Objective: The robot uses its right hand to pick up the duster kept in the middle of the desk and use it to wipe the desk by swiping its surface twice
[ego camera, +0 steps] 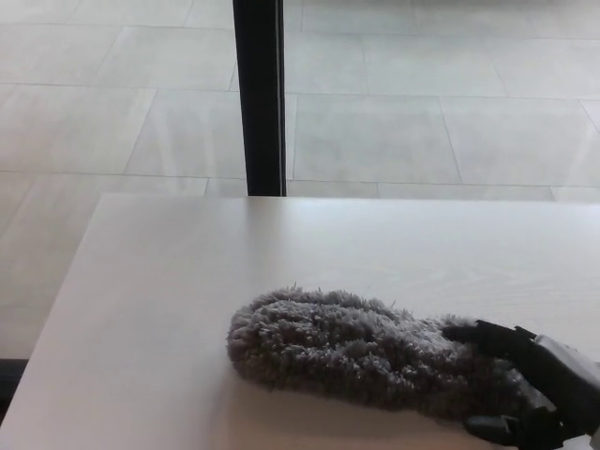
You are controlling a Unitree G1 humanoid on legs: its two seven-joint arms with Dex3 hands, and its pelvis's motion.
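Note:
A grey fluffy duster (361, 349) lies flat on the pale desk (187, 272), its head pointing left. My right hand (530, 384) sits low at the duster's right end, where the handle is now hidden behind it. Two fingers (487, 336) reach over the fluff from above and the thumb (492, 429) lies below, still apart around that end. I cannot see a firm grasp. My left hand does not show.
A black vertical post (260, 94) stands beyond the desk's far edge. Pale floor tiles (422, 122) lie behind it. The desk's left edge runs diagonally at the picture's left.

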